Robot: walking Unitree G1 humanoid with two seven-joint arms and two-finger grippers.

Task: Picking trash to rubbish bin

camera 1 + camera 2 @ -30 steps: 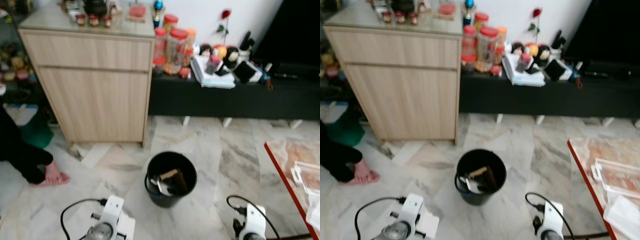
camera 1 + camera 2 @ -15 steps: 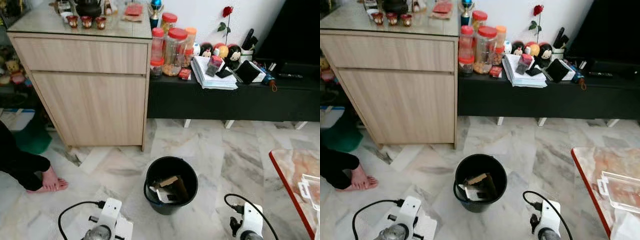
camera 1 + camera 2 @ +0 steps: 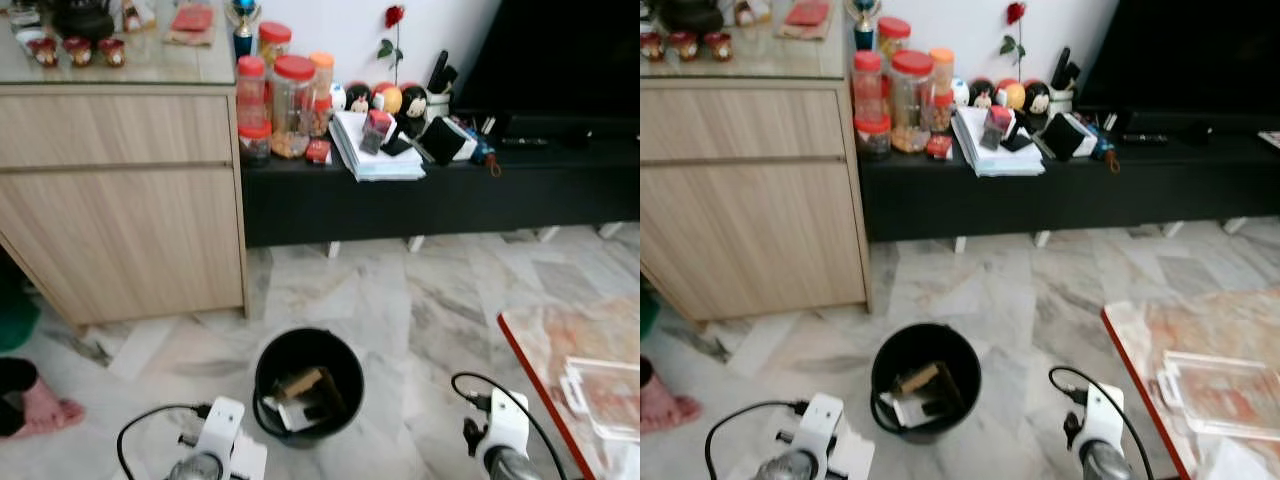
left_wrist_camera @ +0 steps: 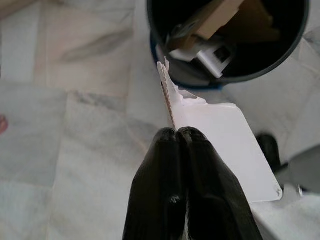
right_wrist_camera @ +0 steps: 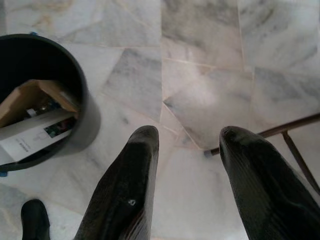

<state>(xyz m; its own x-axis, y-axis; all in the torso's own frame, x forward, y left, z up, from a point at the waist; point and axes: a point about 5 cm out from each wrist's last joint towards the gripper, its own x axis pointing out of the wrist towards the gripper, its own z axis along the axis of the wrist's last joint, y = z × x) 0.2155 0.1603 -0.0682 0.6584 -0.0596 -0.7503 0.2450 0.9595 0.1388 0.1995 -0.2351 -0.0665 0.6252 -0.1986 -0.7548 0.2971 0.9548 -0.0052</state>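
**Black bin on marble floor; left gripper holds torn card**

Black fingers of the left gripper (image 4: 178, 134) are pressed together on a torn white piece of card (image 4: 215, 145), which juts out ahead of the fingertips with its ragged edge toward the rubbish bin (image 3: 306, 385). The bin stands on the marble floor (image 3: 420, 300) just beyond this gripper, and the card's torn tip sits close to the rim without crossing it, as far as the wrist view shows. Inside the bin lie a brown cardboard piece (image 4: 220, 15) and a white box (image 4: 207, 52).

Right gripper (image 5: 187, 145) hangs over bare floor with its two fingers spread wide and nothing between them. The bin lies off to one side of it, apart from the fingers. A thin metal leg (image 5: 280, 132) crosses the floor near the other finger.

Farther ahead of both grippers stand a wooden cabinet (image 3: 120, 200) and a low black shelf (image 3: 440, 190) carrying jars (image 3: 285, 95) and books. A red-edged table (image 3: 570, 340) sits beside the right arm.
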